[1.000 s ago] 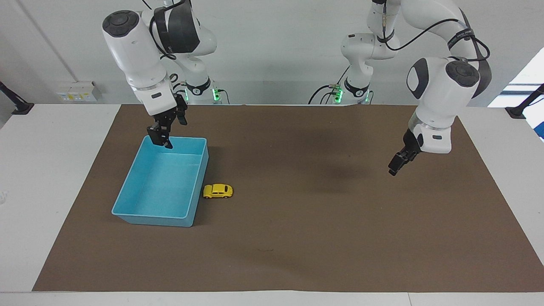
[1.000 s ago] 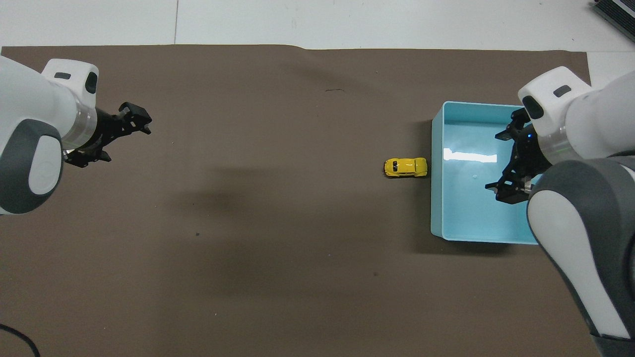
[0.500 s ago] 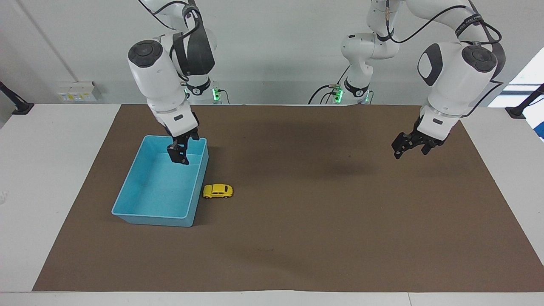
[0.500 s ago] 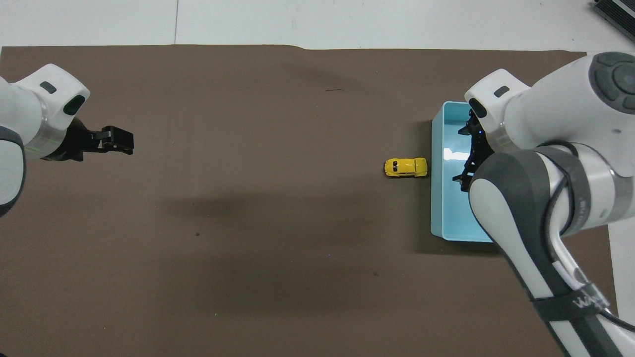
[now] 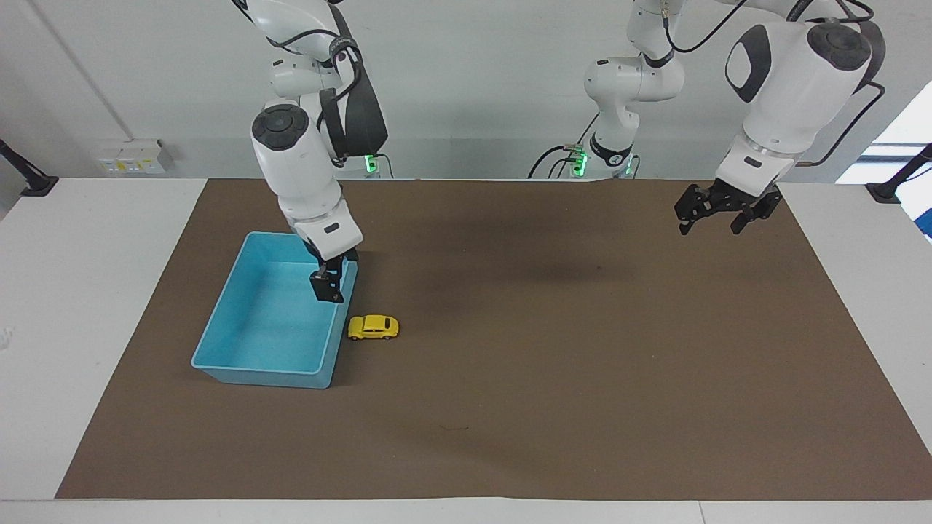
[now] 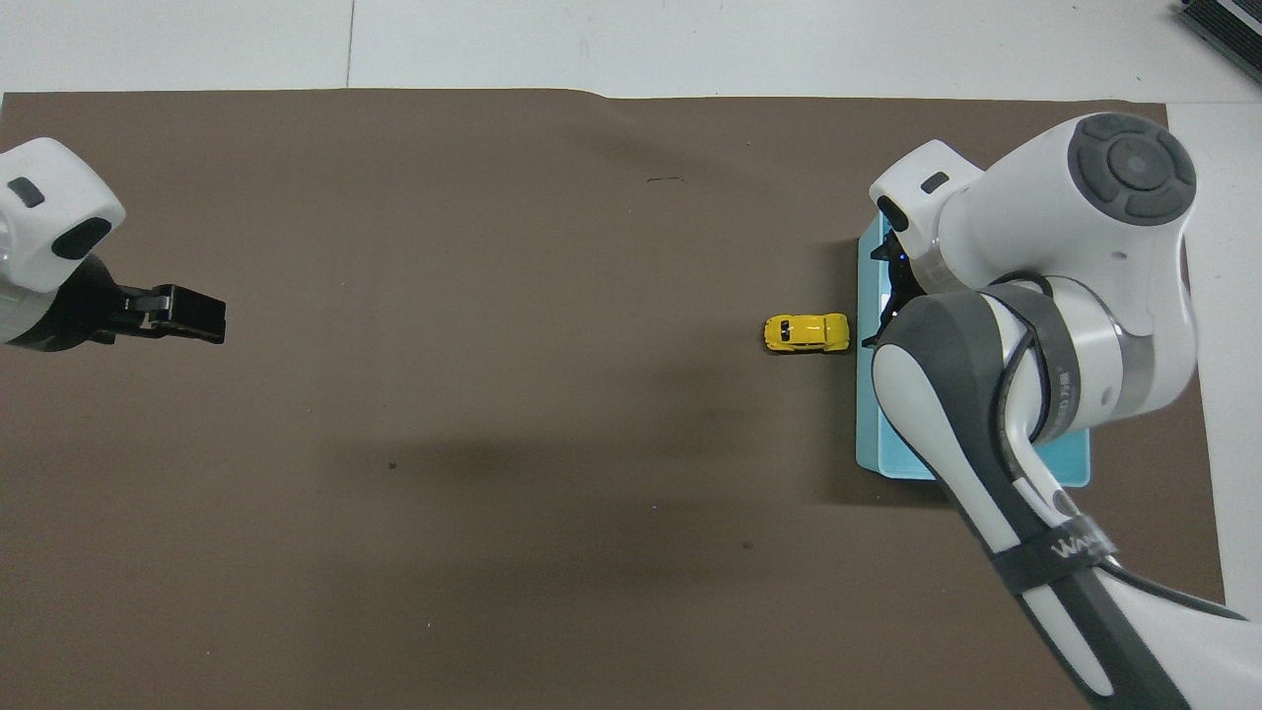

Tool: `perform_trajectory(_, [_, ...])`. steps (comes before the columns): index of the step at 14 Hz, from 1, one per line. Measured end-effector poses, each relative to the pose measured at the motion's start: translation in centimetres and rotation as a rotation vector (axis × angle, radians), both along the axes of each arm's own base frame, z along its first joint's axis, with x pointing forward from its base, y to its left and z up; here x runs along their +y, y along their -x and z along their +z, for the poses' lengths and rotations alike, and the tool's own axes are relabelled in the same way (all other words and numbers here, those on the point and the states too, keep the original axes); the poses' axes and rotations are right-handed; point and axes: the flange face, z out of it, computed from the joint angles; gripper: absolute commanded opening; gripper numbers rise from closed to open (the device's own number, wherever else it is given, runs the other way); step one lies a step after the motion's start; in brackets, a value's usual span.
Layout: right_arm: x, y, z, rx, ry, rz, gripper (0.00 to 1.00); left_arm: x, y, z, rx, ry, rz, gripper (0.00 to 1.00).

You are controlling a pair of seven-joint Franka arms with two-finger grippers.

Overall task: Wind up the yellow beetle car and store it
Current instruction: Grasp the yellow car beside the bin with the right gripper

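Facing view
Car: the yellow beetle car (image 5: pixel 373 327) is seen on the brown mat (image 5: pixel 553 364), standing on its wheels just beside the long wall of the blue bin (image 5: pixel 218 320), at the right arm's end of the table.
Right gripper: the right gripper (image 5: pixel 327 287) is held over the bin's edge nearest the car, pointing down; nothing is held in it, and its fingers are spread.
Left gripper: the left gripper (image 5: pixel 713 220) is raised over the mat at the left arm's end, well apart from the car; its fingers are spread and nothing is held.

Overhead view
Car: the car (image 6: pixel 806 333) is shown from above beside the bin (image 6: pixel 866 434).
Bin: it is mostly covered by the right arm.
Right gripper: only a dark part of it (image 6: pixel 887 296) is seen over the bin's wall.
Left gripper: it (image 6: pixel 197 320) is seen over bare mat (image 6: pixel 493 296).
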Motion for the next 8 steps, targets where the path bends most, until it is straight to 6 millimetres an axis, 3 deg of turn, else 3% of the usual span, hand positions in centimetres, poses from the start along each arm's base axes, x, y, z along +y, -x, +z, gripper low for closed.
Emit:
perform_trajectory(4, [1.6, -1.2, -3.0, -0.021, -0.001, 0.024, 1.0, 0.2, 1.5, 4.4, 0.024, -0.001, 0.003, 1.0])
perform_trajectory(8, [2.2, -2.2, -6.1, -0.024, 0.003, 0.055, 1.0, 0.2, 2.2, 6.6, 0.001, 0.02, 0.004, 1.0])
